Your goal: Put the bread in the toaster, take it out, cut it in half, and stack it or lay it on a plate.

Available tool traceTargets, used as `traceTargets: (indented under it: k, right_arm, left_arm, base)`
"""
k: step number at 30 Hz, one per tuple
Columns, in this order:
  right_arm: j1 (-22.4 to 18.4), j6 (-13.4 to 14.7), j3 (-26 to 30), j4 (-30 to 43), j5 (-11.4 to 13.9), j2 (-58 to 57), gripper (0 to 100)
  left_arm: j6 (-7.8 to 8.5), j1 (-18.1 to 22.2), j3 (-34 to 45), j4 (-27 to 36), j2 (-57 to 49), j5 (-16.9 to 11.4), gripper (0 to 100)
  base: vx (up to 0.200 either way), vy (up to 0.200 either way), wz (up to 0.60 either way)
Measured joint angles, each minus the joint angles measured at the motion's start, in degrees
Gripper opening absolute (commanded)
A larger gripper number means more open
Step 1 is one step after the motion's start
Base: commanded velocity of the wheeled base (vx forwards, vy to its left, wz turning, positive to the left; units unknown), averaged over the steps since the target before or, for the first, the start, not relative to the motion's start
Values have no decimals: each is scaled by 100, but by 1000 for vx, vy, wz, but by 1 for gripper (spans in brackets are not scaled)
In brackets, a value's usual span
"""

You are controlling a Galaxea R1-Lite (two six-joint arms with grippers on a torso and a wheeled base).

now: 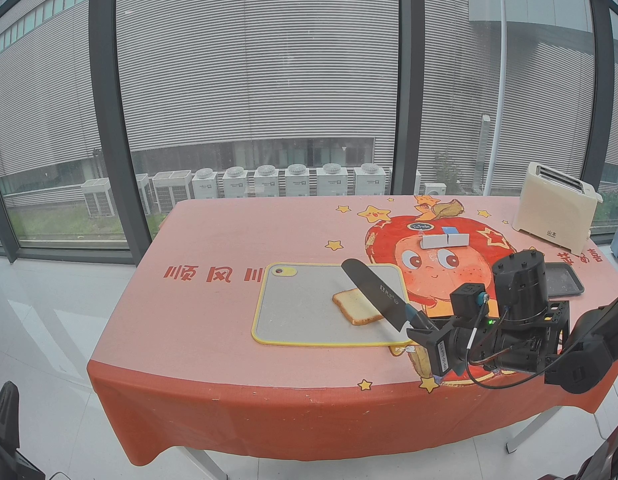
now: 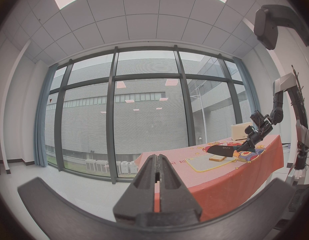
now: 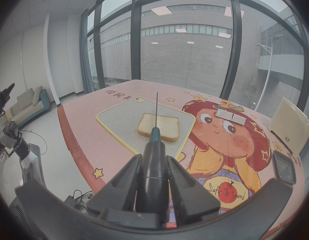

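One slice of bread (image 1: 356,306) (image 3: 159,126) (image 2: 217,158) lies whole on the right part of the grey, yellow-edged cutting board (image 1: 296,305) (image 3: 123,119). My right gripper (image 1: 434,341) (image 3: 154,174) is shut on the black handle of a knife (image 1: 379,293) (image 3: 156,112), near the table's front right. The blade hangs in the air above the bread, edge down and lined up over the slice's middle. The cream toaster (image 1: 556,206) (image 3: 292,125) stands at the far right of the table. My left gripper (image 2: 158,174) is shut on nothing, well off to the table's left.
A small dark tray (image 1: 564,279) (image 3: 284,166) lies in front of the toaster. A white and blue block (image 1: 445,239) (image 3: 230,116) rests on the tablecloth behind the board. The table's far left is clear of things.
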Motion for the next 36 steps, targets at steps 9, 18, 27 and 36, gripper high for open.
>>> traceTargets:
  k: [9,18,27,36]
  right_arm:
    - [-4,4,54,0,-2,-45,0]
    - [-1,9,78,-2,-2,-61,0]
    - [-1,9,102,0,-2,-67,0]
    - [-4,6,152,2,-2,-91,0]
  left_arm:
    - [33,-26,-510,-55,901,-272,0]
    - [40,-30,-714,-828,1797,-480,0]
    - [43,-33,-1023,-1441,2875,-591,0]
    - [106,-46,-1607,-1512,3814,-898,0]
  base:
    - [0,0,0]
    - [0,0,0]
    - [0,0,0]
    - [0,0,0]
